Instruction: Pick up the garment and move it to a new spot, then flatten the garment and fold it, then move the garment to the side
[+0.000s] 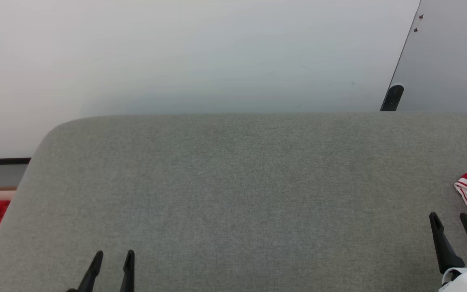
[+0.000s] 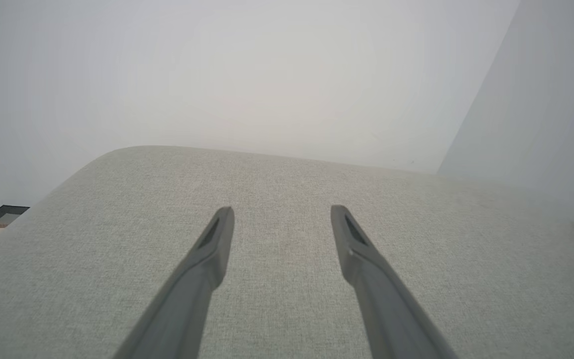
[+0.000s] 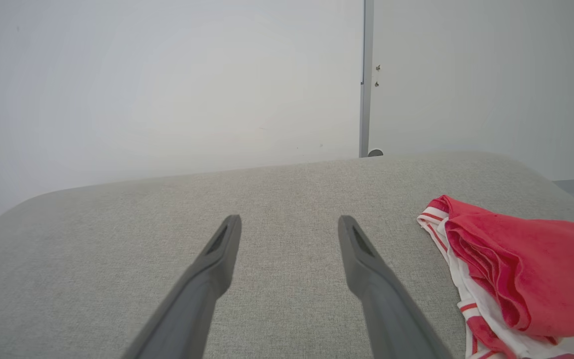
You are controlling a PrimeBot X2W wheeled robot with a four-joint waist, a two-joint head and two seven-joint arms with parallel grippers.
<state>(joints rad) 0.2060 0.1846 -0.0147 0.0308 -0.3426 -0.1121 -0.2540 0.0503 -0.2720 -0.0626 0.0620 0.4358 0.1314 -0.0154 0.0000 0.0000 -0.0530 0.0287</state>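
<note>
garment (image 3: 526,269) bunched just right of right gripper (image 3: 289,219), jaws apart

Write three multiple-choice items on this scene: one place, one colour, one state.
1. Where is the garment? A) at the cushion's middle B) beside the right hand C) on the floor
2. What colour is the cushion? A) blue B) brown C) grey
3. The left hand and right hand are: A) both open, empty B) both shut C) gripping cloth
Answers: B, it lies just right of that hand; C, its fabric is grey throughout; A, both wrist views show them spread wide, holding nothing.
</note>
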